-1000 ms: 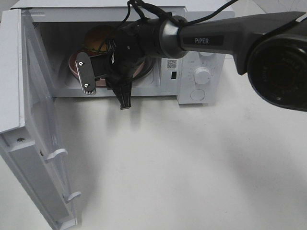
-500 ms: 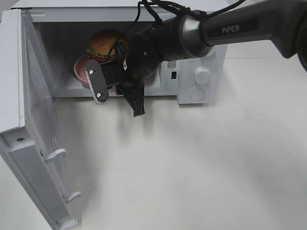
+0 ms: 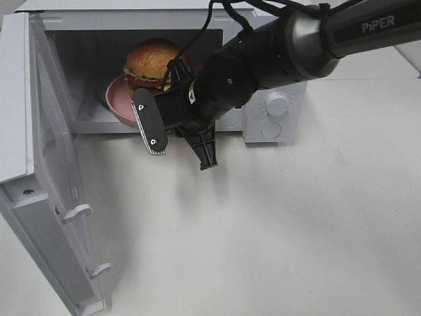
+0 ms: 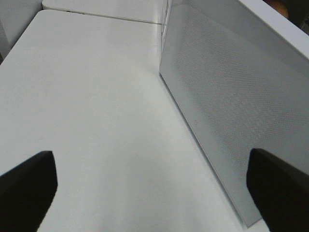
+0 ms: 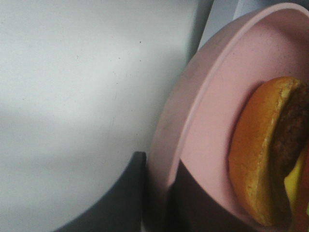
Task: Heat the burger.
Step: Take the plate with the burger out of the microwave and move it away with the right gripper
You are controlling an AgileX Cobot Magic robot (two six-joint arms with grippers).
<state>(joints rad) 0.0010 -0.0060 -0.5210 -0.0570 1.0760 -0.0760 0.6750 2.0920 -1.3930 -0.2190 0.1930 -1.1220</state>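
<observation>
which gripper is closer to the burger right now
Right. The right gripper is shut on the rim of the pink plate that carries the burger in the microwave. The left gripper is open beside the microwave's open door, away from the burger.

golden-brown burger on a pink plate, inside a white microwave.

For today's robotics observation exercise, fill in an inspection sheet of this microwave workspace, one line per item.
Surface: white table, bare where visible.
Job's things: burger on pink plate, at the open microwave mouth; door swung wide.
Clutter: nothing seen.
Grippers: right gripper clamped on the plate rim; left gripper open, empty, beside the door.
Cables: black cables along the right arm.
Surroundings: nothing seen.
</observation>
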